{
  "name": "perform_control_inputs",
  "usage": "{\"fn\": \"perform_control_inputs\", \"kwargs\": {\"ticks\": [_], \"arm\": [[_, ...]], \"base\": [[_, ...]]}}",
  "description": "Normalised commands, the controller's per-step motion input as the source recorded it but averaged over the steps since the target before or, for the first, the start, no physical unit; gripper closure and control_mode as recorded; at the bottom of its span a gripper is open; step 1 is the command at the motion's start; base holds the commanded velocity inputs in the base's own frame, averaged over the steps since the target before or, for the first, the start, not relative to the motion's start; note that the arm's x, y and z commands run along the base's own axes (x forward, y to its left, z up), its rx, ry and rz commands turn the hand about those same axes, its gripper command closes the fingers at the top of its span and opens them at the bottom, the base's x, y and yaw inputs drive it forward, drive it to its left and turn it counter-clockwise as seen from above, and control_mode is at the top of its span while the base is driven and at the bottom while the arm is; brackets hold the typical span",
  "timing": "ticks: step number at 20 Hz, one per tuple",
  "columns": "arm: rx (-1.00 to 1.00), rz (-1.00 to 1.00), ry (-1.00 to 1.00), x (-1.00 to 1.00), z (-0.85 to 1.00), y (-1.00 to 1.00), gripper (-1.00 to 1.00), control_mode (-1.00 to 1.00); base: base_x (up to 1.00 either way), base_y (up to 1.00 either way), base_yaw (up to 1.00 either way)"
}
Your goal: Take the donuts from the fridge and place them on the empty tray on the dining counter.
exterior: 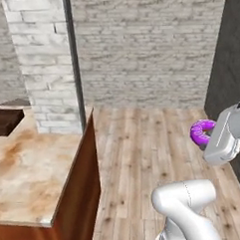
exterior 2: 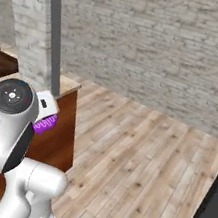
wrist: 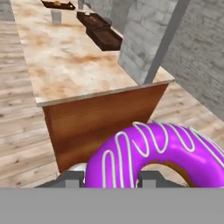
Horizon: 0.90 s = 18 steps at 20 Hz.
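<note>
The gripper [wrist: 109,177] is closed on a purple donut [wrist: 153,153] with white icing stripes, held in the air above the wooden floor [exterior: 144,155]. The hand view shows the empty tray [wrist: 105,38] far along the dining counter [wrist: 65,65]; the left base view shows the counter's near end.

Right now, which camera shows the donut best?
The hand view: the donut is seen close up, purple icing with white stripes, in the end effector. The left base view shows it small beside the hand; the right base view shows a sliver.
</note>
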Motion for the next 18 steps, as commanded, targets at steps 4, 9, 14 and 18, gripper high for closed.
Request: {"fn": "perform_control_inputs", "kwargs": {"ticks": [4, 9, 14, 18], "arm": [[0.00, 0.00, 0.00, 0.00, 0.00, 0.00, 1.00, 1.00], [0.00, 0.00, 0.00, 0.00, 0.00, 0.00, 1.00, 1.00], [0.00, 0.00, 0.00, 0.00, 0.00, 0.00, 1.00, 1.00], [0.00, 0.00, 0.00, 0.00, 0.00, 0.00, 1.00, 1.00]], "base": [[1.00, -0.02, -0.35], [1.00, 0.00, -0.37], [1.00, 0.00, -0.39], [1.00, 0.05, -0.20]]}}
